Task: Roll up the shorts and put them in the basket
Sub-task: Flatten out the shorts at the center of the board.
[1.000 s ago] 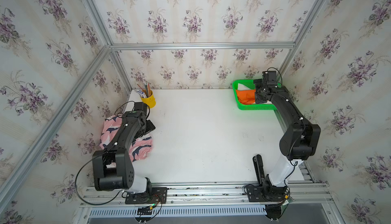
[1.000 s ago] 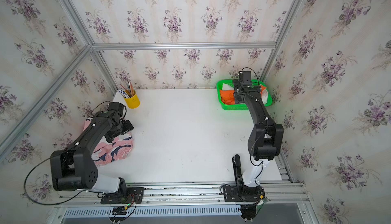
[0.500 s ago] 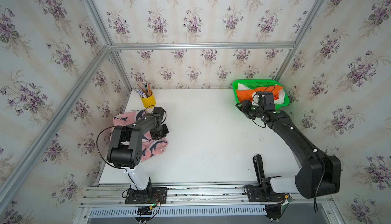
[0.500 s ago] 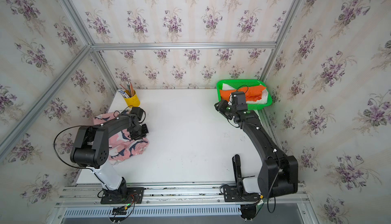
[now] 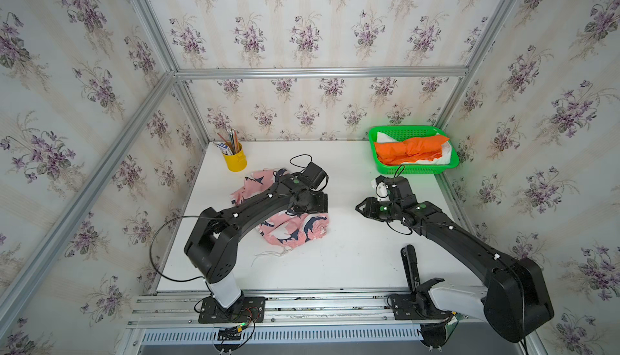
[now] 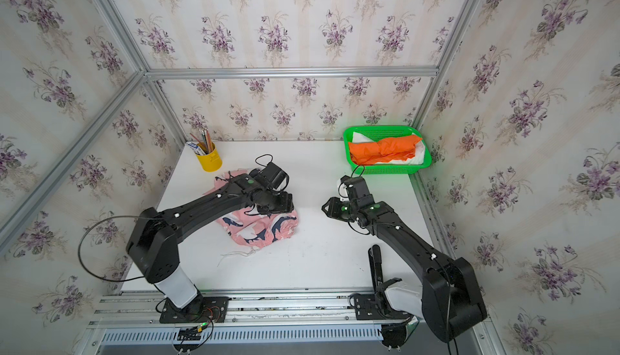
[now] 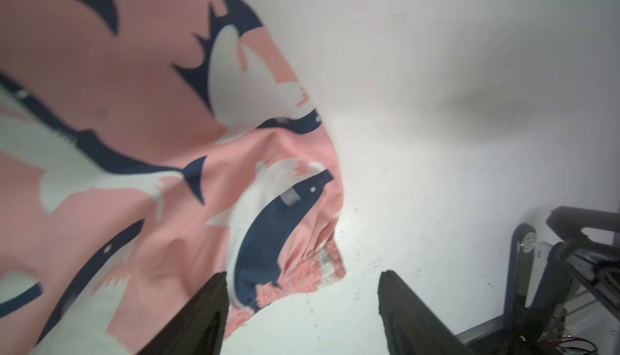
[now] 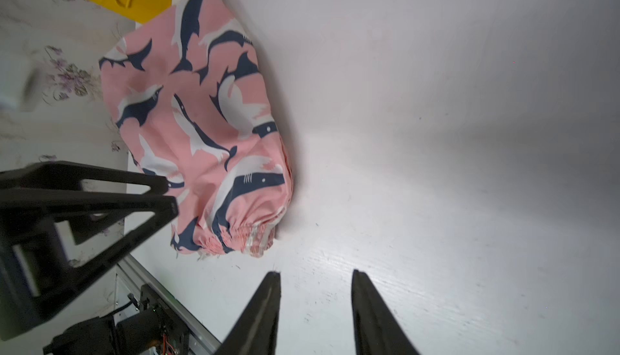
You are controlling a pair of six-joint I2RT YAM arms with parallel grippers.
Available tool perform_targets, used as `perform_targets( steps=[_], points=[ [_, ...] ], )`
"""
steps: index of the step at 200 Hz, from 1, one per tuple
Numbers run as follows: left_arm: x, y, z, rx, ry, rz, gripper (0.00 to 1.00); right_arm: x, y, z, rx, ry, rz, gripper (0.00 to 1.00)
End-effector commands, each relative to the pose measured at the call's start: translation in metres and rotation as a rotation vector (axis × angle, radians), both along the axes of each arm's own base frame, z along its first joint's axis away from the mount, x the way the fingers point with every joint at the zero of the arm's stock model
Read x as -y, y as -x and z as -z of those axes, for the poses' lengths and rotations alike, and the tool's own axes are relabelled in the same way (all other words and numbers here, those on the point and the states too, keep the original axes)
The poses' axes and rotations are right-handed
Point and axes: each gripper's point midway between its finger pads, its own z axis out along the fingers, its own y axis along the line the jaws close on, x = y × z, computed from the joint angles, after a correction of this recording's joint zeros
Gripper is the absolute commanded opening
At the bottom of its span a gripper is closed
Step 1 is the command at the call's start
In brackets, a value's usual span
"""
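The pink shark-print shorts [image 5: 295, 231] [image 6: 265, 229] lie crumpled on the white table, left of centre. My left gripper [image 5: 310, 207] [image 7: 302, 279] hovers right over them, open. The shorts' gathered waistband corner [image 7: 312, 269] lies below, between the fingers, ungripped. My right gripper [image 5: 359, 207] [image 8: 315, 274] stands open over bare table to the right of the shorts [image 8: 201, 118], with nothing in it. Rolled orange shorts [image 5: 409, 148] lie on white shorts [image 5: 444, 155] in the green basket [image 5: 412, 170] at the back right.
A yellow cup [image 5: 236, 160] of pencils stands at the back left, close to the shark-print shorts. A thin white drawstring [image 5: 271, 254] trails on the table in front of them. Patterned walls close the table in on three sides.
The left arm dragged the shark-print shorts from the table's left edge toward the centre, then opened. The right arm left the basket and came down over the table's middle, its jaws narrower.
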Motion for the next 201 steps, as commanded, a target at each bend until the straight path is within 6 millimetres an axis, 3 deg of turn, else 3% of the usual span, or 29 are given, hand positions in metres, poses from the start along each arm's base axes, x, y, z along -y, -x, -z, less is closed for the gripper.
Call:
perform_targets(
  steps=[1,14,49,69,98,113,120,177,201],
  points=[
    [-0.037,0.029,0.01,-0.046,-0.114,-0.034,0.73,-0.031,0.019,0.013,-0.032,-0.051,-0.112,0.42],
    [-0.05,0.042,0.016,-0.061,-0.135,-0.042,0.73,-0.057,0.028,0.017,-0.06,-0.119,-0.173,0.45],
    [-0.074,0.06,0.027,-0.071,-0.192,-0.06,0.74,-0.11,0.029,0.026,-0.126,-0.233,-0.242,0.51],
    [-0.076,0.061,0.014,-0.031,-0.164,-0.058,0.75,-0.128,0.026,0.032,-0.151,-0.261,-0.246,0.5],
    [-0.072,0.056,0.001,0.005,-0.144,-0.036,0.76,-0.147,0.018,0.036,-0.185,-0.304,-0.254,0.41],
    [-0.069,0.055,-0.004,0.014,-0.133,-0.02,0.76,-0.153,0.014,0.036,-0.198,-0.302,-0.257,0.15],
    [-0.067,0.054,-0.006,0.019,-0.127,-0.013,0.76,-0.153,0.012,0.033,-0.191,-0.304,-0.252,0.0],
    [-0.052,0.042,-0.024,0.098,-0.093,0.065,0.81,-0.157,-0.005,-0.046,-0.052,-0.347,-0.233,0.0],
    [-0.04,0.031,-0.023,0.103,-0.106,0.105,0.83,-0.157,-0.005,-0.059,-0.034,-0.347,-0.229,0.0]
  ],
)
